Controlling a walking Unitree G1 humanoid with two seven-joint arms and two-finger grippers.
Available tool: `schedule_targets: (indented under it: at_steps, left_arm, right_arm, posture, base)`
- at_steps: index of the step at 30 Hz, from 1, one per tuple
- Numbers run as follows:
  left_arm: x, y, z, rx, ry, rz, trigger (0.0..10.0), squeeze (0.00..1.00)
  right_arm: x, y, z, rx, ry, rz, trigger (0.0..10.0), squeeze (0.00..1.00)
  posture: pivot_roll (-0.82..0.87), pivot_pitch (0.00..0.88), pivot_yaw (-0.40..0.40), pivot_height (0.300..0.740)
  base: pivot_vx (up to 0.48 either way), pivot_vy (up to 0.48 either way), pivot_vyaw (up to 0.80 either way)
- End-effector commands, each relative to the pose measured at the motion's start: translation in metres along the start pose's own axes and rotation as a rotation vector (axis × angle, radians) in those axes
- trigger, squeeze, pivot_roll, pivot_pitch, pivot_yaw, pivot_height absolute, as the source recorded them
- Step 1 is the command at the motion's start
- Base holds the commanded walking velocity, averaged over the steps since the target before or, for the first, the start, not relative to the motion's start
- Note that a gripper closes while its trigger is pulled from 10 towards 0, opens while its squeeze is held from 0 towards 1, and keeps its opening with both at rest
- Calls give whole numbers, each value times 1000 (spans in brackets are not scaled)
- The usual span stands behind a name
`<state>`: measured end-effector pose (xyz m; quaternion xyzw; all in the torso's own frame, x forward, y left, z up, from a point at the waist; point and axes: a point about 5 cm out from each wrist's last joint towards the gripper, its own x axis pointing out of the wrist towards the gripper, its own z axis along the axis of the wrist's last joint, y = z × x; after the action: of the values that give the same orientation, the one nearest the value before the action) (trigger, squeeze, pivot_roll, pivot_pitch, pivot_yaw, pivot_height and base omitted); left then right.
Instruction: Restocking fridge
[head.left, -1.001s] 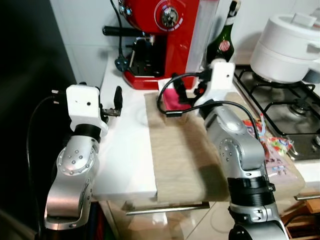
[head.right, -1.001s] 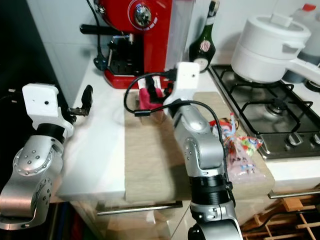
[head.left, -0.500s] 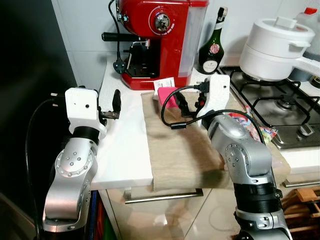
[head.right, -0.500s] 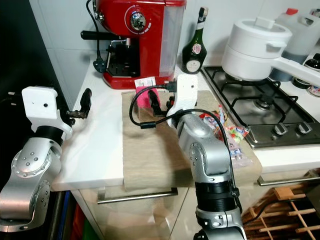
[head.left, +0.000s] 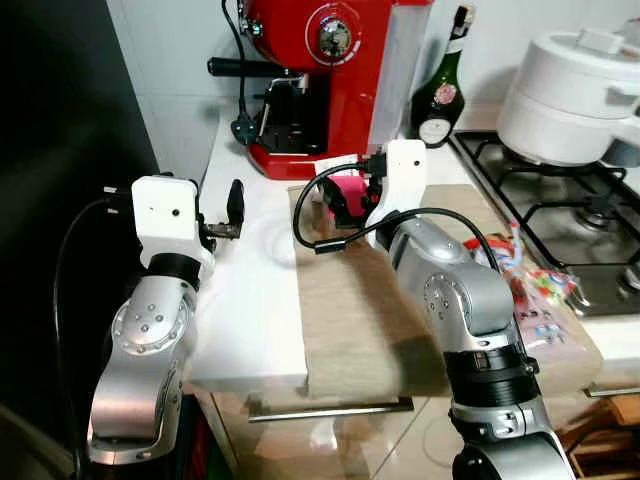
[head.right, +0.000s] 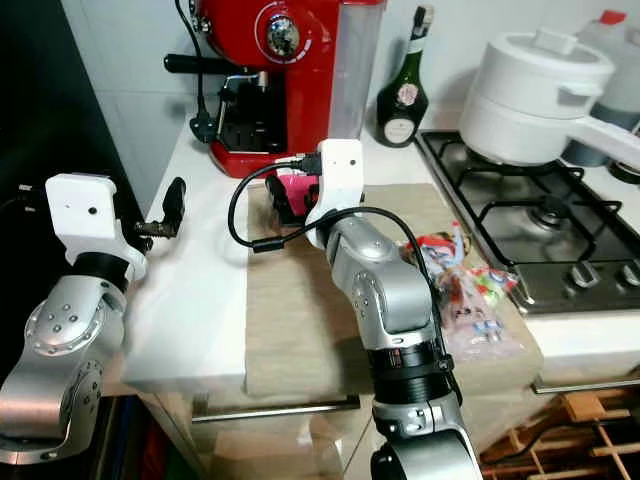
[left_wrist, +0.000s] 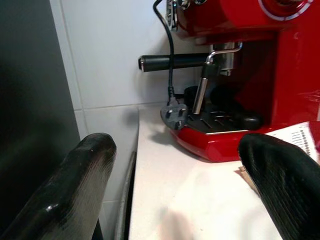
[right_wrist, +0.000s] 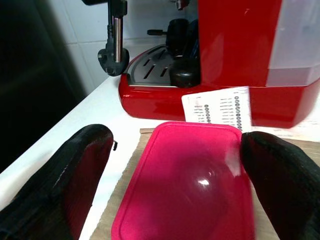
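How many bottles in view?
2. A dark green wine bottle stands on the counter right of the red espresso machine; a translucent jug sits behind the white pot. Others may be hidden.

The flat pink plastic container (head.left: 347, 189) was largely hidden behind the right gripper (head.left: 340, 200) and its white wrist housing, and its near end was cut off by the wrist picture's edge at 6 o'clock. The print on the white paper slip (right_wrist: 220, 107) was too small to be read. The red espresso machine (head.left: 335, 75) was cut off at 12 o'clock. The white lidded pot (head.right: 535, 95) was cropped at 3 o'clock in the left eye view. The contents of the crinkled clear snack bag (head.right: 465, 300) could not be told.
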<state>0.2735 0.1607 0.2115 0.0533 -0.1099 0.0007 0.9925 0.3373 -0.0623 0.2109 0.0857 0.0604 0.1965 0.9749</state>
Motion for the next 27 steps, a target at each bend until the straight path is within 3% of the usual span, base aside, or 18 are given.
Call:
schedule_targets:
  at_steps: [1,19,24,27]
  left_arm:
    - [-2,0,2,6,-2,0,10000,0]
    - [-1,-2,1,0,5,2,10000,0]
    - [-1,-2,1,-1,6,1,10000,0]
    - [-1,-2,0,-1,6,0,10000,0]
  right_arm:
    - [-2,0,1,-29,24,-13,10000,0]
    - [-3,1,5,-8,152,-21,10000,0]
    - [-3,0,7,-23,140,-27,10000,0]
    - [-3,-3,19,-71,56,-38,10000,0]
  posture:
    - [8,0,-21,740]
    - [2,0,-26,740]
    - [0,0,-26,740]
    - [-1,0,-24,740]
  base:
    - [0,0,0]
    - [0,0,0]
    - [0,0,0]
    - [0,0,0]
